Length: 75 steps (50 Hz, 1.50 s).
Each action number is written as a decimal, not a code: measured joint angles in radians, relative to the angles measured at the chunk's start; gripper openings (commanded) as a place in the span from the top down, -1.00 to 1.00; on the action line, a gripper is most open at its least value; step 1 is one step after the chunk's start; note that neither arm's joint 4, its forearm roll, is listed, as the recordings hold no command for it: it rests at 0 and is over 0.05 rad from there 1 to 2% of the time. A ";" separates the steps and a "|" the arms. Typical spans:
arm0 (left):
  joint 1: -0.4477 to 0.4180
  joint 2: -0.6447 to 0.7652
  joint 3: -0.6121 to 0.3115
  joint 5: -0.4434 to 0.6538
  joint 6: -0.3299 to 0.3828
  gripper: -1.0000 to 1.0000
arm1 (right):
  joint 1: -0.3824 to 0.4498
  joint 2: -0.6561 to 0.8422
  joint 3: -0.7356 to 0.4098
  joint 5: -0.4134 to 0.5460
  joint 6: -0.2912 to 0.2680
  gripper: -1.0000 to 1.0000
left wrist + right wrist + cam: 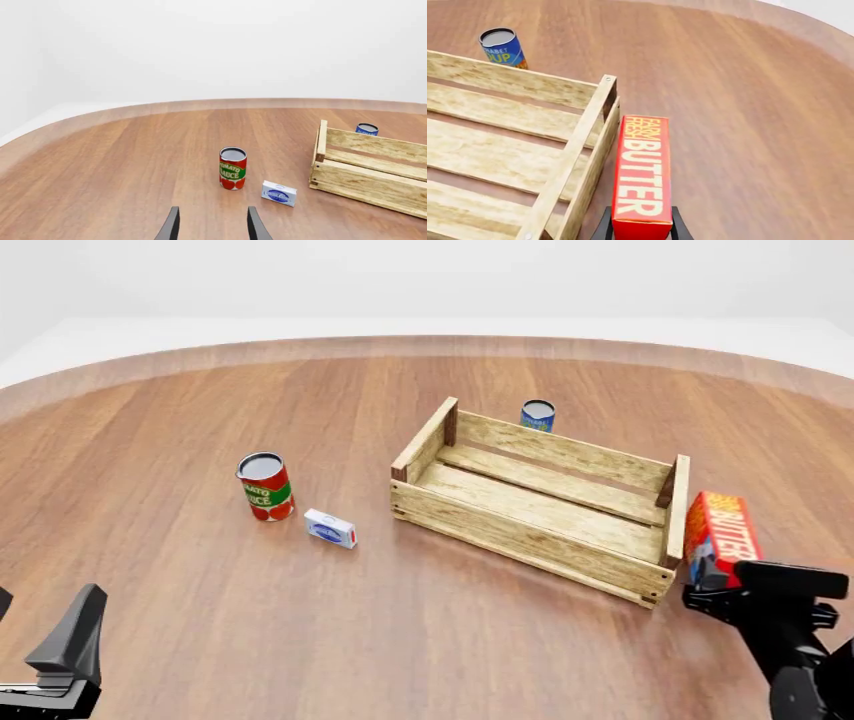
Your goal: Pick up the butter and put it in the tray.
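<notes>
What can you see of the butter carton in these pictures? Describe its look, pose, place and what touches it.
The butter is a red-orange rectangular carton, seemingly cardboard, with "FARM FRESH" in yellow and "BUTTER" in large white letters along its length. The right gripper is shut on one end, a dark finger on each side. In the front view the carton stands above the gripper, just outside the right end wall of the tray. Whether it touches that wall or the table cannot be told. It is not yet inside the tray.

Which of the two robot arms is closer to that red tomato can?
Left. The left gripper faces the tomato can across bare table; the right gripper, holding the butter, sits beyond the tray.
</notes>
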 measured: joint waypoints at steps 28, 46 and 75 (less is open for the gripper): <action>0.000 0.000 0.000 0.000 0.000 -1.00 | -0.007 -0.264 0.143 0.023 -0.007 1.00; 0.000 0.000 0.000 0.000 0.000 -1.00 | -0.004 -0.569 0.184 0.220 -0.019 1.00; 0.000 0.000 0.000 0.000 0.000 -1.00 | 0.045 -1.007 0.112 0.657 -0.059 1.00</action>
